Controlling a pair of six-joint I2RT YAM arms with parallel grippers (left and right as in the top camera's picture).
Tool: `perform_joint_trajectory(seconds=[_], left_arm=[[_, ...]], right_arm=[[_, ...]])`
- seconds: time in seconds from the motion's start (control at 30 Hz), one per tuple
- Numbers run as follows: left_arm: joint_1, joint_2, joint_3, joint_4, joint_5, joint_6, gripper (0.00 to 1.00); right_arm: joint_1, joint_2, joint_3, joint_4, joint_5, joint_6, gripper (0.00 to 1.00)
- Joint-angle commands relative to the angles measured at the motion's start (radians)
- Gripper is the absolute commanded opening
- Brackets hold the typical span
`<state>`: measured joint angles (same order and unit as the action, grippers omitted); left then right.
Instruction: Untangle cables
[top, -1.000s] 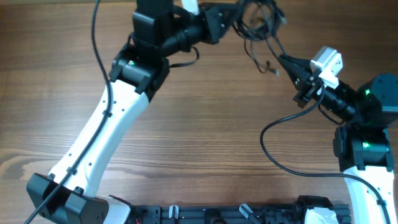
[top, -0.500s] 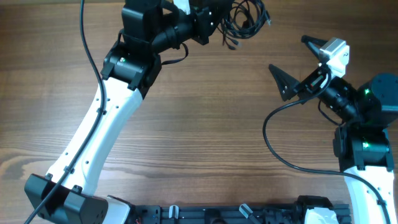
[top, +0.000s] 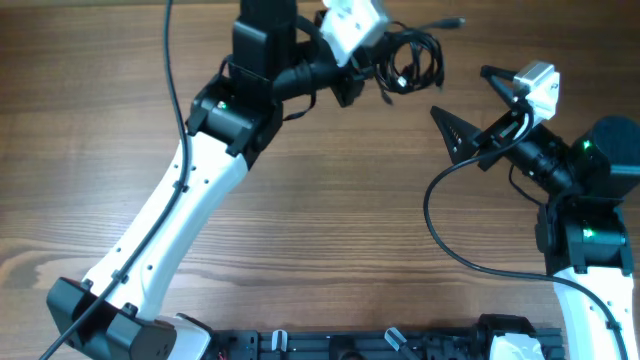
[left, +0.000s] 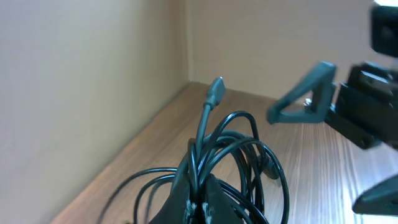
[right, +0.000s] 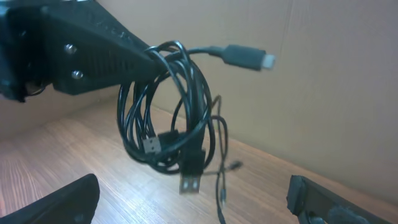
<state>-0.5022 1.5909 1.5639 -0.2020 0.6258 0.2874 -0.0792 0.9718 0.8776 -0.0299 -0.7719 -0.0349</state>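
While seemingly knotted, cables (top: 408, 60) aloft.

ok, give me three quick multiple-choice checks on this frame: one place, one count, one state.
1. Where is the tangled bundle of thin black cables?
A) near the far edge of the wooden table
B) by the arm bases
C) under the right arm's elbow

2. How many grippers hold it?
A) none
B) one
C) both

3. The right gripper is:
A) shut on a plug
B) shut, empty
C) open, empty

Answers:
1 A, the overhead view shows the bundle at the top of the table.
2 B, only the left gripper clamps it.
3 C, its fingers stand wide apart, clear of the strands.
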Motion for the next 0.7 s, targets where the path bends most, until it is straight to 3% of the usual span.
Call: perform_joint_trajectory(seconds=[0.0,0.23,0.37,0.5,0.67], left_arm=[[-0.005,-0.028,0.007,0.006,0.013,0.14,0.04],[-0.005,-0.036,0.007,-0.002,0.013,0.191,0.04],[-0.005,-0.049,0.007,-0.042,0.013,0.338,0.04],[-0.005,-0.051,0.007,-0.055,0.013,0.364,0.04],[-0.005,-0.051,0.007,-0.054,0.013,0.367,0.04]], right_arm=[[0.003,0.003,0.02,-0.002,0.013,0.019,1.0],[0.0,0.003,0.02,-0.006,0.052,0.019,1.0],[0.0,0.003,0.02,-0.031,0.162,0.016,1.0],[0.0,0.003,0.02,-0.034,0.268,0.038,1.0],[0.0,0.003,0.02,-0.034,0.249,0.035,1.0]])
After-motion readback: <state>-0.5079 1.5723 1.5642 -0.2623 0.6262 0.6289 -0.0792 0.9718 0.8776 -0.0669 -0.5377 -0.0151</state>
